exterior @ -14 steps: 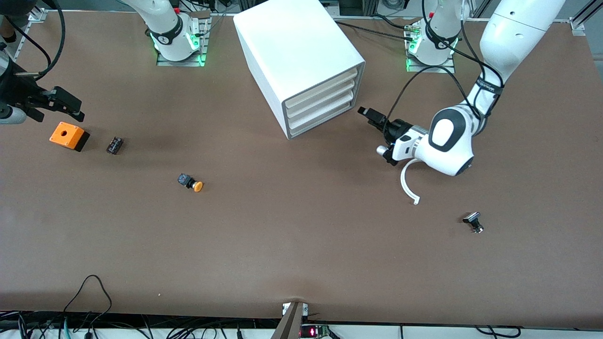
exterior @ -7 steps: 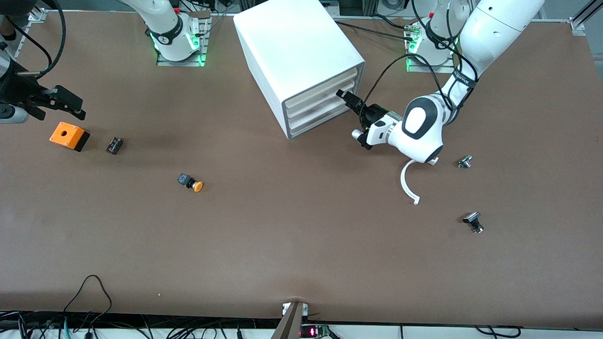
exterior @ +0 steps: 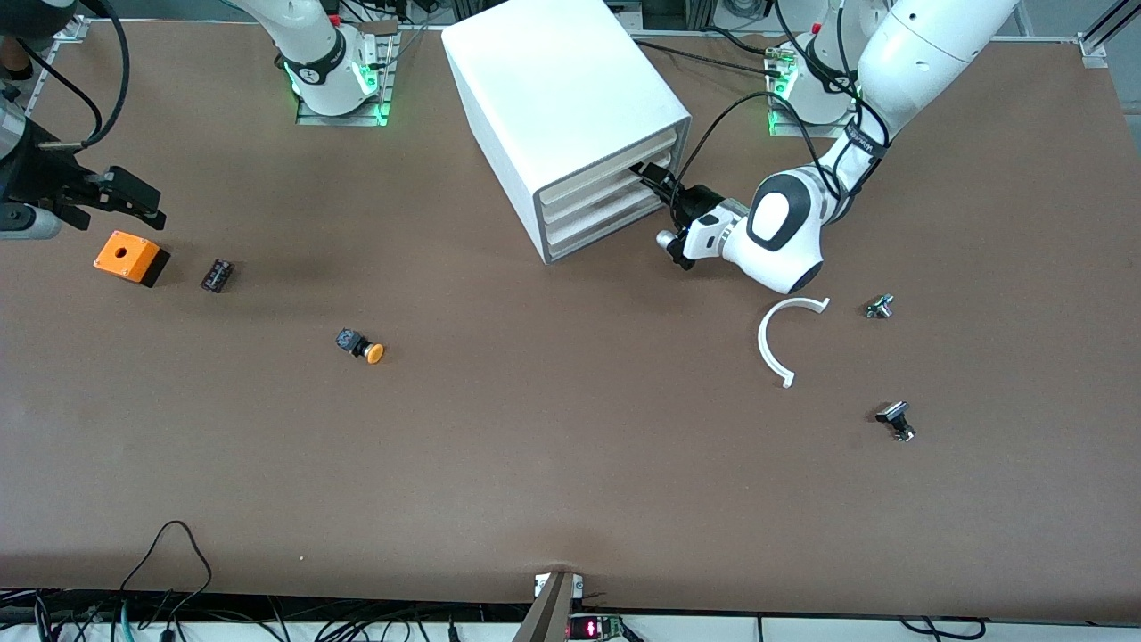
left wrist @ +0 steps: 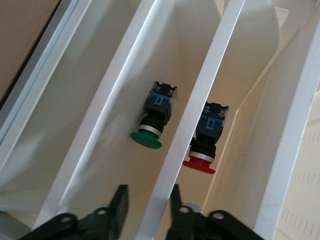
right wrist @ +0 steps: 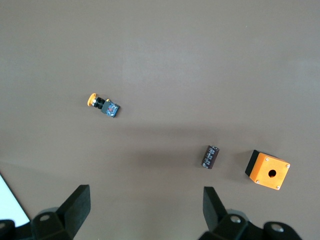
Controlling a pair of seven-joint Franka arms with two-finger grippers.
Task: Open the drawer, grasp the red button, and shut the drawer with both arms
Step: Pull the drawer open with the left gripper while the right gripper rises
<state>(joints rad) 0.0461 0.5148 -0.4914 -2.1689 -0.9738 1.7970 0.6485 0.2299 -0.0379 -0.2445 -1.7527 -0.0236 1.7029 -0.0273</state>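
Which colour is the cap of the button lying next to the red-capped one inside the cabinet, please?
Green, seen best in the left wrist view.

front: high, facing bases, whole table (exterior: 570,464) | left wrist: close, into cabinet (exterior: 570,107) front | right wrist: downward, shares orange box (right wrist: 267,170) with front

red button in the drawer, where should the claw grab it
Grip the red button across its dark blue-black body, not the flared cap. It lies on its side in a drawer, so probably come from above once that drawer is pulled out; a white front rail covers part of it now.
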